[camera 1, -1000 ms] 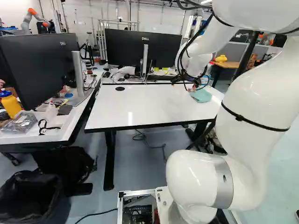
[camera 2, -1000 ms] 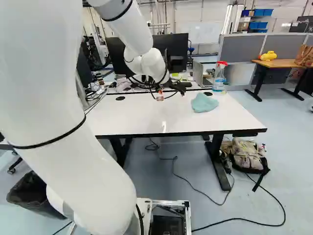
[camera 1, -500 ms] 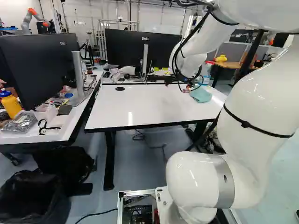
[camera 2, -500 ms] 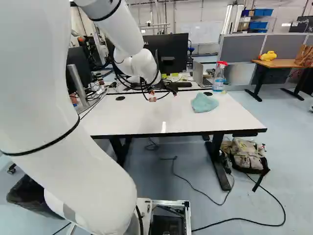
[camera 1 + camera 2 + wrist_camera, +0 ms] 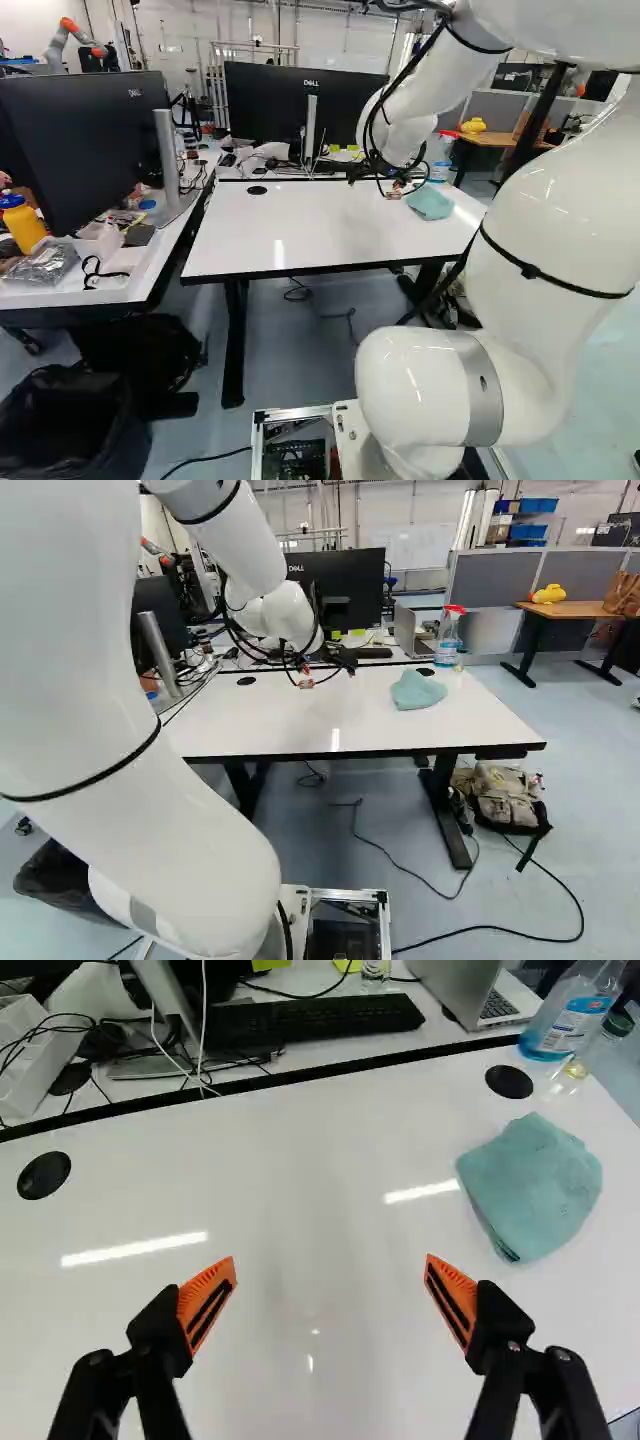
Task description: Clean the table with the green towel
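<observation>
Reaches out w/ arm (image 5: pixel 180 810) over white surface (image 5: pixel 300 735), wrist end above its far half. In wrist view, shows fingers (image 5: pixel 206 1305) spread wide, released, w/ orange pads well apart & just surface seen btwn. Leaves green towel (image 5: pixel 530 1188) out of grasp: lying on surface in a loose, crumpled fold, ahead & to R of fingers, nr far R part of surface. Has black round cap (image 5: pixel 509 1082) just beyond towel, set in surface, & a 2nd one (image 5: pixel 44 1175) farther L.

Past towel, nr far R corner, shows spray bottle (image 5: pixel 575 1020) w/ red head, upright, plus small clear bottle (image 5: pixel 598 1048) w/ dark cap right beside it. Beyond far edge, w/ dark strip btwn, shows keyboard (image 5: pixel 320 1018), open laptop (image 5: pixel 478 992), monitor (image 5: pixel 345 585) & cables.

At L of left base view, shows 2nd desk (image 5: pixel 120 285) bearing big monitor (image 5: pixel 80 150) & yellow bottle (image 5: pixel 22 225) w/ blue cap; on floor below, black bin (image 5: pixel 65 425). In back L corner, shows another robot (image 5: pixel 58 42). At R of right base view, shows wooden table (image 5: pixel 575 610) w/ yellow item (image 5: pixel 548 595) on top. Nr surface's R leg, has bag (image 5: pixel 505 798) on floor, w/ black cable (image 5: pixel 490 929) running along floor.
</observation>
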{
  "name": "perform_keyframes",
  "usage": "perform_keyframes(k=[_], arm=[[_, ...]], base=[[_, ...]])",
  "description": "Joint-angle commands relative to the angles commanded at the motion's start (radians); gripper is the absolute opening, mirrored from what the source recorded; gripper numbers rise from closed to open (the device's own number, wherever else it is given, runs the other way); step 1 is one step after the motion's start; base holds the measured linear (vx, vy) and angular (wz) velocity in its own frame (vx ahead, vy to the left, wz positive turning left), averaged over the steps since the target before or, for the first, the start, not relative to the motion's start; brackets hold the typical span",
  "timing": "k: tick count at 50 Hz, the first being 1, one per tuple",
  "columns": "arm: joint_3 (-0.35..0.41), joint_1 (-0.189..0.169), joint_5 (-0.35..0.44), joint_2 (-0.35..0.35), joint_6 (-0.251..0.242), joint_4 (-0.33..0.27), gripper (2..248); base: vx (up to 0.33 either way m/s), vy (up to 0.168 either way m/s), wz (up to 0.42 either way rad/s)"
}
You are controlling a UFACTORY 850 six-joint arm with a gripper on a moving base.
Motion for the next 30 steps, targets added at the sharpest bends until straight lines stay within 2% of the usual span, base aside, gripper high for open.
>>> perform_keyframes(k=[30], arm=[[0.077, 0.019, 0.097, 0.03, 0.0, 0.0, 247]], base=[[0.0, 0.0, 0.0]])
